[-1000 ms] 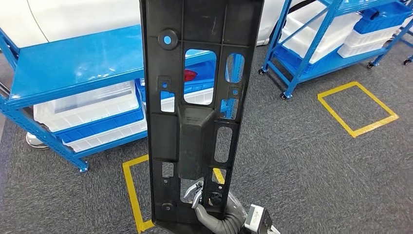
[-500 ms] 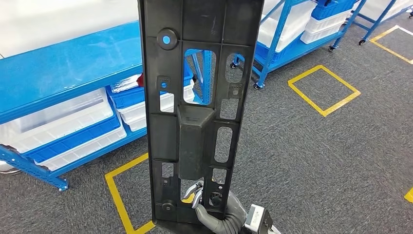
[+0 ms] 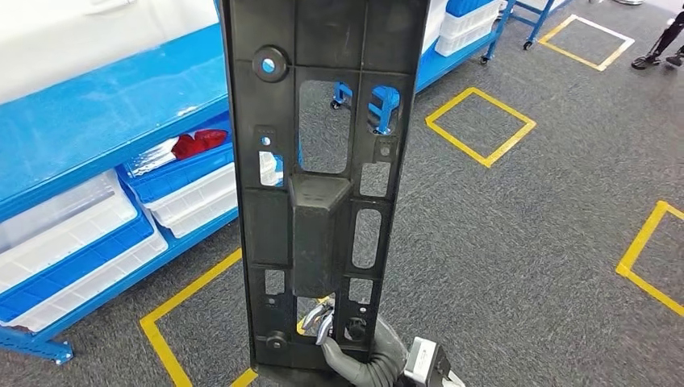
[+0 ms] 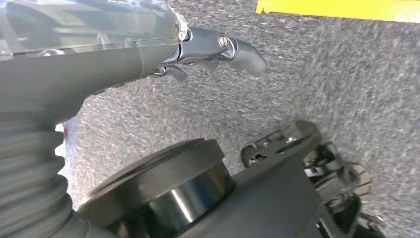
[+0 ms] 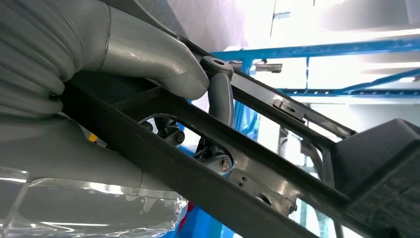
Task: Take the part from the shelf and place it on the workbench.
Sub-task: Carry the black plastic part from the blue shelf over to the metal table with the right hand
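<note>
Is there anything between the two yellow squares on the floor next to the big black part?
No, just bare grey carpet lies between the nearer yellow square and the yellow square at the edge, as the head view shows.

Grey carpet floor (image 3: 500, 242), yellow tape squares (image 3: 481, 126), blue shelving (image 3: 97, 121) holding white bins (image 3: 68, 242)

Your robot's head camera swung right: the blue shelf (image 3: 105, 121) with its white bins (image 3: 72, 242) slid toward the left edge, the yellow floor squares (image 3: 480, 125) shifted left, and a person's feet (image 3: 657, 48) entered at the far right.
</note>
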